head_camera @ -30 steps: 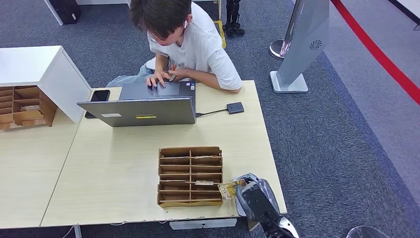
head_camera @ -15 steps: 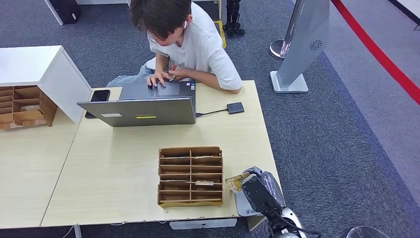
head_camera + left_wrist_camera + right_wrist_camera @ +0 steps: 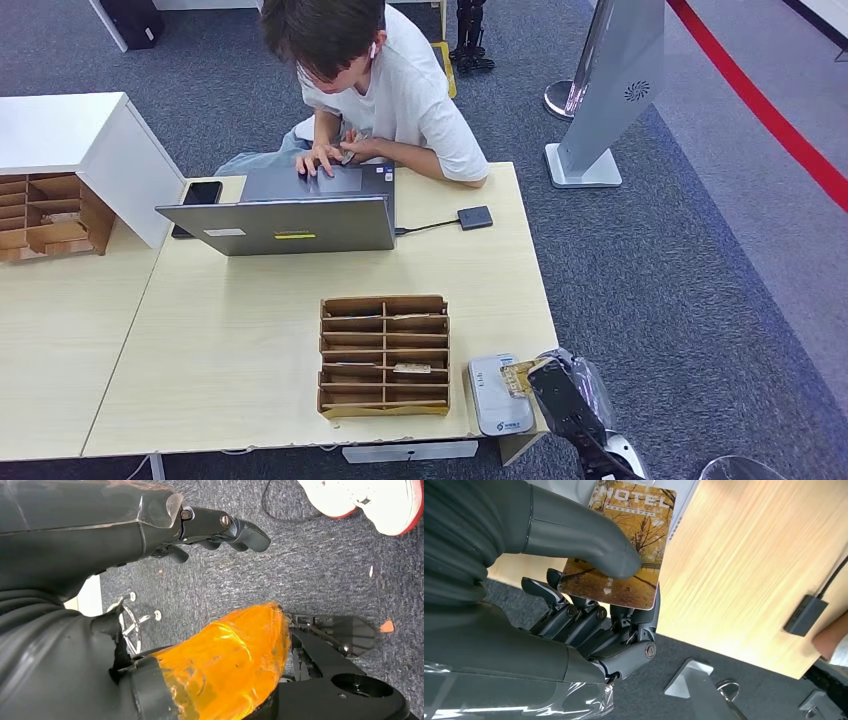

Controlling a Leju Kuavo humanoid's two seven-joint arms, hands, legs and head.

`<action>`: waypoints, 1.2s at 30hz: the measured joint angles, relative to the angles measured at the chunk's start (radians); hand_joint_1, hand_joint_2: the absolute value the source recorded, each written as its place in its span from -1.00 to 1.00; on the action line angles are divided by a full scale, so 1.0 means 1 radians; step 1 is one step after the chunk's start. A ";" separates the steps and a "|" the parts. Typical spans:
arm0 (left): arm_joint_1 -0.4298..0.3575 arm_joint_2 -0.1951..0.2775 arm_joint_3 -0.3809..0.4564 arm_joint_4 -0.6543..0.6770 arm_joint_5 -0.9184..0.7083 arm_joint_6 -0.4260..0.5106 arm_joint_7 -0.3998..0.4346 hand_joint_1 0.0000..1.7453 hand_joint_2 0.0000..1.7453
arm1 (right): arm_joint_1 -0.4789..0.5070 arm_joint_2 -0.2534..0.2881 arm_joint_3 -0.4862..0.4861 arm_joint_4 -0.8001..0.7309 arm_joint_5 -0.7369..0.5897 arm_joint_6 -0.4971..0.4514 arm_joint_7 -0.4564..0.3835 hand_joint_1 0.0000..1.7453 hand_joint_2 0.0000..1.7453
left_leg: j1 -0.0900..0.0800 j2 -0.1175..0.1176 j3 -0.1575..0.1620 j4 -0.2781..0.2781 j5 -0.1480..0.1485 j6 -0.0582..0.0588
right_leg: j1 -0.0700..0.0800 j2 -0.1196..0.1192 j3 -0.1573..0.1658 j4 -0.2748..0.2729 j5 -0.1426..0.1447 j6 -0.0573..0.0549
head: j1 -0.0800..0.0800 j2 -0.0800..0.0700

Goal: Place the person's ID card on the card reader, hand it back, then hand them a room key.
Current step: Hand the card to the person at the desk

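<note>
So the right hand (image 3: 589, 600) has the room key (image 3: 624, 545), a card with "HOTEL" printed over an autumn park photo, pinched between the thumb on its face and the fingers (image 3: 574, 617) underneath. In the head view the hand sits off the near right corner of the counter (image 3: 250, 330), with the key poking out over the white card reader (image 3: 497, 392). Looks to me like the step in hand is laying that key down on the white card reader.

To do it well, I'd say keep the pinch firm and the card flat, stay clear of the wooden rack (image 3: 384, 354) beside the reader, then lower the card onto the reader. The person is bent over the laptop (image 3: 285, 222) with both hands on it. Let go only once the card is resting on the reader. The thin card could slip if the thumb eases too soon.

The left hand (image 3: 210, 527) hangs down over the carpet, fingers loosely curled and a little apart, holding nothing.

Count:
- 1 key in the hand
- 1 reader
- 1 rack on this counter, plus another wooden one at the left by the white cabinet (image 3: 80, 150)
- 1 laptop
- 1 phone (image 3: 199, 196) beside it
- 1 small dark box (image 3: 476, 217) on a cable
- 1 person

I can't spot the ID card anywhere.
</note>
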 joint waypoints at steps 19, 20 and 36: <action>0.002 0.001 0.000 -0.002 -0.004 -0.004 0.001 -1.00 -1.00 | 0.022 0.007 -0.037 0.002 0.036 0.015 0.017 1.00 1.00 | 0.000 0.000 0.000 0.000 0.000 0.000 | 0.000 0.000 0.000 0.000 0.000 0.000 | 0.000 0.000; 0.002 0.002 0.000 -0.002 -0.004 -0.004 -0.001 -1.00 -1.00 | 0.022 0.008 -0.037 0.004 0.037 0.016 0.018 1.00 1.00 | 0.000 0.000 0.000 0.000 0.000 0.000 | 0.000 0.000 0.000 0.000 0.000 0.000 | 0.000 0.000; 0.003 0.003 0.000 -0.005 -0.008 -0.010 0.017 -1.00 -1.00 | -0.003 0.027 0.012 0.070 0.062 0.041 0.034 1.00 1.00 | 0.000 0.000 0.000 0.000 0.000 0.000 | 0.000 0.000 0.000 0.000 0.000 0.000 | 0.000 0.000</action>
